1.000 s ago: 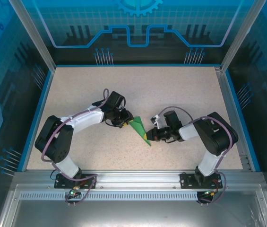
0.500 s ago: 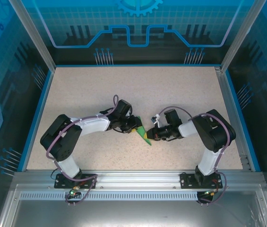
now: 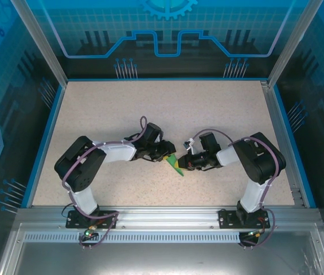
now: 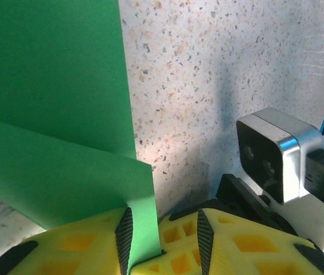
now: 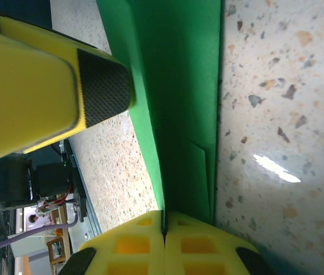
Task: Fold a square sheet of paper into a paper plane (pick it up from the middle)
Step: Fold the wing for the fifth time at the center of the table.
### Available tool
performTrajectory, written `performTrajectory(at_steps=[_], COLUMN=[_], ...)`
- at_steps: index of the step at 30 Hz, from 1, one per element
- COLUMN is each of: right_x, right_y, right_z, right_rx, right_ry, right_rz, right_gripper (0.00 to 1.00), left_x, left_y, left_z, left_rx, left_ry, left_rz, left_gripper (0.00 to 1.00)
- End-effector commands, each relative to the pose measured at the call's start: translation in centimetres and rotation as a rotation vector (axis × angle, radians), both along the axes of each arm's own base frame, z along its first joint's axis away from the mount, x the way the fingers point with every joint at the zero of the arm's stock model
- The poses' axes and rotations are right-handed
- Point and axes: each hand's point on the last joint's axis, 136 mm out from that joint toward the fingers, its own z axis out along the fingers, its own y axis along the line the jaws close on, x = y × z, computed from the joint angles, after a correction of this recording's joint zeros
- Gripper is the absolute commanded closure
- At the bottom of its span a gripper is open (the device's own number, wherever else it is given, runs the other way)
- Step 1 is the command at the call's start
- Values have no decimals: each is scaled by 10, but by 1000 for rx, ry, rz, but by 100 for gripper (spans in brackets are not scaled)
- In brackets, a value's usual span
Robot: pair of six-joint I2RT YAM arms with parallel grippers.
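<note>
Where the right pincer (image 5: 164, 220) appears in its own wrist view, its two yellow fingers meet with no gap, and a folded edge of the green paper plane (image 5: 179, 86) is nipped in the seam between them. From that grip the paper runs up the view as a long creased strip, with one flap raised off the speckled bench (image 5: 282, 114).

The left pincer (image 4: 163, 223) stands partly open in its wrist view. Its two black ribbed pads are apart, and a narrow tab of the green paper runs down between them. The tab lies against the left-hand pad (image 4: 124, 235) and leaves a clear gap to the other, so nothing is clamped there. Past the fingers, two overlapping green layers end in a straight edge. To the right of that edge is bare bench, and then a silver-faced camera block (image 4: 273, 157) on the right arm.

The right wrist view shows one finger (image 5: 101, 86) of the left pincer from the side, its black pad close against the raised flap. Whether it touches the flap cannot be told.

From the top camera, both arms bend inward and meet near the middle of the bench. The plane is a small green sliver between the two pincers, its point toward the near edge. The fingers are too small in that view to judge their opening.
</note>
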Motion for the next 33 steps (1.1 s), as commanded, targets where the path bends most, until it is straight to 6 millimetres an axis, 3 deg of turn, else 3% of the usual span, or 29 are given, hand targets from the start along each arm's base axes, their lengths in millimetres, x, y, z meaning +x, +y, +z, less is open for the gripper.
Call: performTrajectory(at_steps=[1, 10, 16, 25, 28, 33], right_x=[-20, -23, -20, -31, -35, -48], right_y=[-28, -32, -25, -20, -18, -23], right_z=[-50, -54, -35, -12, -10, -27], right_rx=[-191, -219, -214, -205, -205, -309], right_ry=[162, 184, 150, 109, 99, 117], right_rz=[-80, -98, -71, -2, 16, 56], right_gripper=[100, 99, 92, 85, 91, 94], left_x=[0, -3, -18, -20, -19, -20], left_y=[-5, 2, 12, 15, 14, 15], left_z=[-8, -35, -56, -59, -58, -58], left_rx=[-4, 56, 105, 122, 121, 126], left_ry=[3, 61, 130, 142, 140, 147], left_rz=[-10, 5, 7, 5, 4, 3], left_gripper=[61, 62, 63, 64, 64, 64])
